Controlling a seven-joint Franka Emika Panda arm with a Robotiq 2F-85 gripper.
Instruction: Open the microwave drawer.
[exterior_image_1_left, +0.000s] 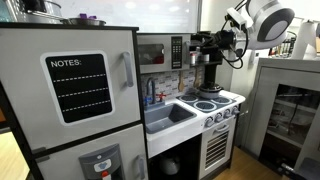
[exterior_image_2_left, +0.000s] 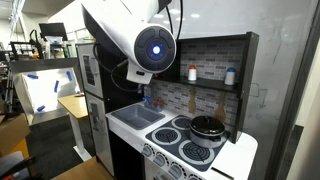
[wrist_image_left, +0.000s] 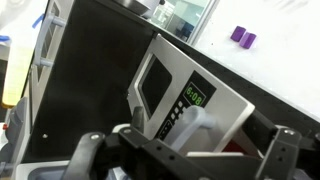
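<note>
Toy kitchen (exterior_image_1_left: 30, 110) holds one microwave (exterior_image_1_left: 160, 52), one sink (exterior_image_2_left: 140, 117), one pot (exterior_image_2_left: 207, 127) on the stove.

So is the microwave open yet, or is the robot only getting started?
Not fully. Done: the microwave door is slightly open. In hand: the gripper faces it, fingers spread wide near its white handle. Left: close on the handle and pull the door fully open.

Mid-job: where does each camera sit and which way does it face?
Exterior view: before the fridge, looking past it to the microwave; the arm reaches in from the far end.
Exterior view: close by the arm, facing stove and sink; its joint fills the foreground.
Wrist view: facing the microwave; open gripper along the bottom edge.
Shared: both exterior views show sink and stove.
</note>
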